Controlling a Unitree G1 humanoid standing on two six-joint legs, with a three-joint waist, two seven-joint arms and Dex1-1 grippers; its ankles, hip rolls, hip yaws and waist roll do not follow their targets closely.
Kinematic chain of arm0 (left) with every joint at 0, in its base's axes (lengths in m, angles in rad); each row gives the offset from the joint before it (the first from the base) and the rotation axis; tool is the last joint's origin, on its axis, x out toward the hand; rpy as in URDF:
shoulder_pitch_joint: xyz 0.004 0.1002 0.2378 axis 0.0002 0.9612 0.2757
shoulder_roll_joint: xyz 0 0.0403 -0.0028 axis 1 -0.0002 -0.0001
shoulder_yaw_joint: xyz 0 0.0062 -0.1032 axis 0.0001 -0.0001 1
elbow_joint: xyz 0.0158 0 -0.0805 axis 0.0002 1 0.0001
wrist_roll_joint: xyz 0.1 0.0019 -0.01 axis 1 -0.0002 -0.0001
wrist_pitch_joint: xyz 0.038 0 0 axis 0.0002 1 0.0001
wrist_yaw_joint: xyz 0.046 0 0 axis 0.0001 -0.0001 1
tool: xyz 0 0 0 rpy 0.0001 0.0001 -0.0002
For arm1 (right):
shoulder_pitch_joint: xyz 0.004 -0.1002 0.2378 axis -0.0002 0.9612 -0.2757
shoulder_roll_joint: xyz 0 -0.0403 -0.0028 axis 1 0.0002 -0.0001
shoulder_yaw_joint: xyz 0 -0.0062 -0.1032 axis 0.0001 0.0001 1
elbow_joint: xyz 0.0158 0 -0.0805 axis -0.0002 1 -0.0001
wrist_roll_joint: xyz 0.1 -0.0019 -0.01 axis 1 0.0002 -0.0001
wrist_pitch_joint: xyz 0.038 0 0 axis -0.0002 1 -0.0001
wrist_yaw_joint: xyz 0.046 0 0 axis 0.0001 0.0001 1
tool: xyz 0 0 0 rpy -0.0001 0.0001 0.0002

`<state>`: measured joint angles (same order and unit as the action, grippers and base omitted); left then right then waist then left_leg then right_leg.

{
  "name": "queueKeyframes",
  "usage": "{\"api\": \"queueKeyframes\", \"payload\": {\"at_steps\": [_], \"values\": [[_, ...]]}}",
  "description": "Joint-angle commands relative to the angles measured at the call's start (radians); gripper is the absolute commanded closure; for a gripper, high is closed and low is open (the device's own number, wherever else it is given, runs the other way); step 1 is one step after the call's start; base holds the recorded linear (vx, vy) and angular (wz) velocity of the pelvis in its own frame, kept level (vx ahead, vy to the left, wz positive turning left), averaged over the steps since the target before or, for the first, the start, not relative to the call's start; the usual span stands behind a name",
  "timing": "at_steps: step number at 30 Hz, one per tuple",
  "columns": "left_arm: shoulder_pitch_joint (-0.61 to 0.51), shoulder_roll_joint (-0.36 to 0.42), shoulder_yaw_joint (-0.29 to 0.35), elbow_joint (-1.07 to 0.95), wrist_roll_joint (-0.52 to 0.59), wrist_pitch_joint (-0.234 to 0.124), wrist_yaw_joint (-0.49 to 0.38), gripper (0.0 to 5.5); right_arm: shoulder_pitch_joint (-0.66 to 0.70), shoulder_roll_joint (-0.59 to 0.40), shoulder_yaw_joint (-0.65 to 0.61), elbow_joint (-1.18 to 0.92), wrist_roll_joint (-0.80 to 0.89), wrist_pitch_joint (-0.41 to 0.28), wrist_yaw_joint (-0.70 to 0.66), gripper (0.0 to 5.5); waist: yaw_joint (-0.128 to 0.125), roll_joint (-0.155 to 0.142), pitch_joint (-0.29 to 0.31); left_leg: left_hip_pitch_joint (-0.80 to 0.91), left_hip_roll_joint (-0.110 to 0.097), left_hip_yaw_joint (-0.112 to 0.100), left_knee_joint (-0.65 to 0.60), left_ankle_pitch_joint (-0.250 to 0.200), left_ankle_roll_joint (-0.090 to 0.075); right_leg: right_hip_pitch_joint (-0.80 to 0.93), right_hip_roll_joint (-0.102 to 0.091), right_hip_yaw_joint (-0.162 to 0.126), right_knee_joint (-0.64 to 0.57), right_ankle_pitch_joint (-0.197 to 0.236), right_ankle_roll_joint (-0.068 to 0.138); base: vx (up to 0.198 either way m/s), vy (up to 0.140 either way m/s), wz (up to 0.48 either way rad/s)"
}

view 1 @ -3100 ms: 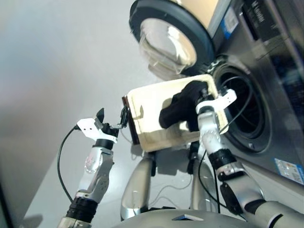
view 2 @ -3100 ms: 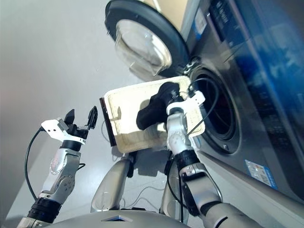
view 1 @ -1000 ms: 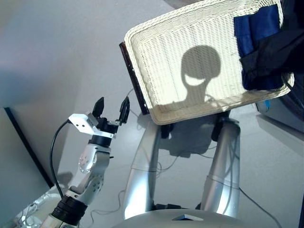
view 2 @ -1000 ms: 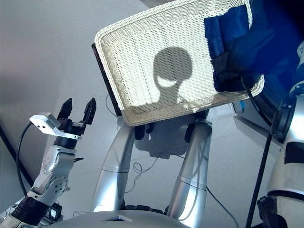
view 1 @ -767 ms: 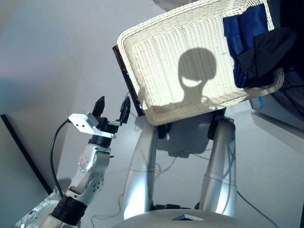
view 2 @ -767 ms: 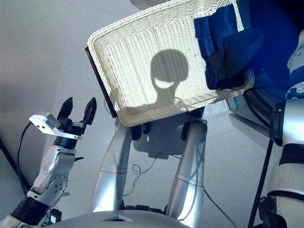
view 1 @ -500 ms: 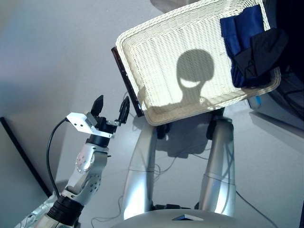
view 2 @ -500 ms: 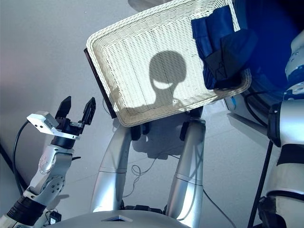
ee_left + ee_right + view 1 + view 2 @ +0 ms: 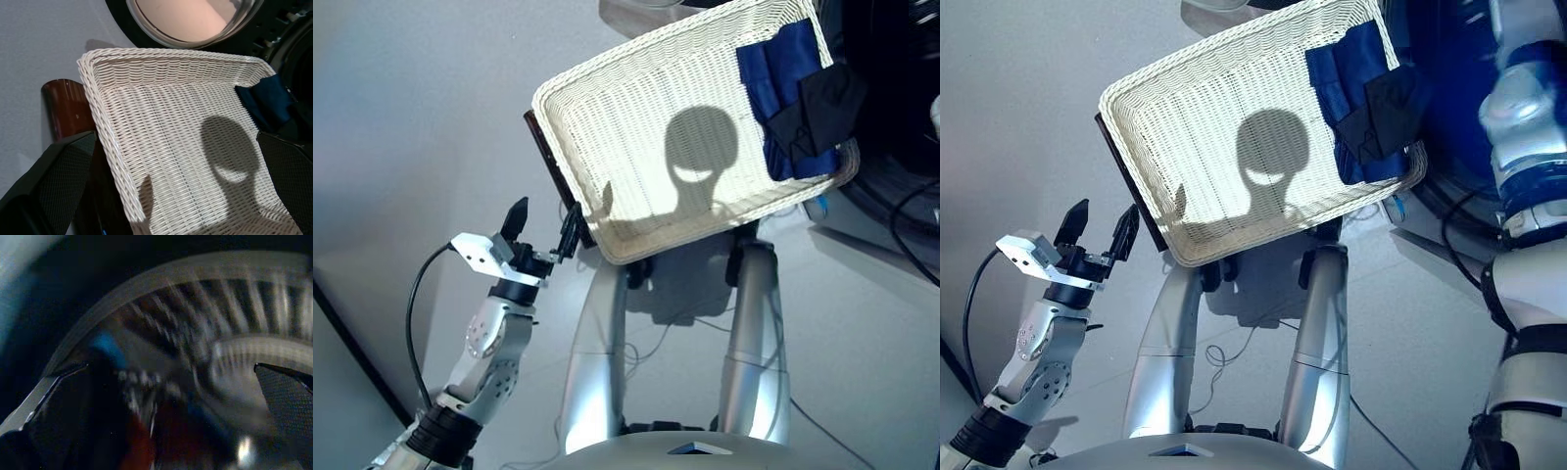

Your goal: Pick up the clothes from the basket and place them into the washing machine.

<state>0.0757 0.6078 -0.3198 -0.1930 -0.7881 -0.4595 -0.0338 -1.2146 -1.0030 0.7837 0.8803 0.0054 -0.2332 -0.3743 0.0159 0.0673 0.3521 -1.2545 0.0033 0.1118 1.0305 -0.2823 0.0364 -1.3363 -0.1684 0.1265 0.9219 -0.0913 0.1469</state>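
The cream wicker basket [image 9: 607, 127] sits tilted on a stand. A navy blue cloth [image 9: 773, 78] lies at its end nearest the washing machine [image 9: 896, 88], with a black cloth [image 9: 818, 108] on top of it. My left gripper [image 9: 548, 208] is open and empty, just off the basket's dark-barred short side. The left wrist view shows the same basket [image 9: 171, 137] and the round door glass [image 9: 190, 19]. My right gripper [image 9: 166, 369] is open, facing the perforated steel drum [image 9: 234, 308]. A reddish blur shows low in that view; what it is I cannot tell.
Two silver stand legs [image 9: 592, 362] rise under the basket, with thin cables [image 9: 675, 313] on the grey floor between them. A black cable [image 9: 911, 215] loops by the machine's front. My right arm [image 9: 1528, 117] reaches up along the machine's side.
The camera has shifted, so the basket sits further left in the picture. The black cloth now rests on the navy one. My right arm has moved from over the basket to the machine.
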Motion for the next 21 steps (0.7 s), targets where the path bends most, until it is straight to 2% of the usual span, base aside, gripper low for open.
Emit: {"api": "queueKeyframes", "payload": {"at_steps": [1, 5, 11, 21], "values": [[0.095, 0.024, 0.044, -0.062, 0.037, -0.049, -0.026, 0.00, 0.041, -0.169, 0.047, -0.131, -0.069, -0.083, 0.032, 0.00, 0.021, -0.017, -0.064, 0.012, -0.033, 0.021, -0.148, 0.089, -0.023, 0.046, 0.008, -0.101, 0.000, -0.052, -0.089, 0.000, 0.000, 0.000], [0.115, 0.068, 0.029, -0.082, 0.030, -0.054, -0.060, 0.00, 0.055, -0.254, 0.173, -0.141, -0.132, -0.115, 0.093, 0.00, 0.028, -0.023, -0.072, 0.016, -0.036, 0.016, -0.148, 0.088, -0.026, 0.050, -0.001, -0.102, -0.003, -0.055, -0.084, 0.000, 0.000, 0.000], [0.120, 0.081, 0.028, -0.078, 0.046, -0.050, -0.057, 0.00, -0.061, -0.299, 0.385, -0.165, -0.302, -0.092, 0.128, 0.00, 0.030, -0.034, -0.073, 0.022, -0.031, 0.017, -0.147, 0.085, -0.031, 0.057, -0.007, -0.101, -0.008, -0.059, -0.081, 0.000, 0.000, 0.000], [0.114, 0.034, 0.058, -0.077, 0.072, -0.029, -0.051, 0.00, -0.110, -0.253, 0.416, -0.111, -0.417, -0.035, 0.165, 0.00, 0.031, -0.031, -0.066, 0.028, -0.031, 0.020, -0.149, 0.083, -0.031, 0.066, -0.009, -0.107, -0.015, -0.056, -0.084, 0.000, 0.000, 0.000]]}}
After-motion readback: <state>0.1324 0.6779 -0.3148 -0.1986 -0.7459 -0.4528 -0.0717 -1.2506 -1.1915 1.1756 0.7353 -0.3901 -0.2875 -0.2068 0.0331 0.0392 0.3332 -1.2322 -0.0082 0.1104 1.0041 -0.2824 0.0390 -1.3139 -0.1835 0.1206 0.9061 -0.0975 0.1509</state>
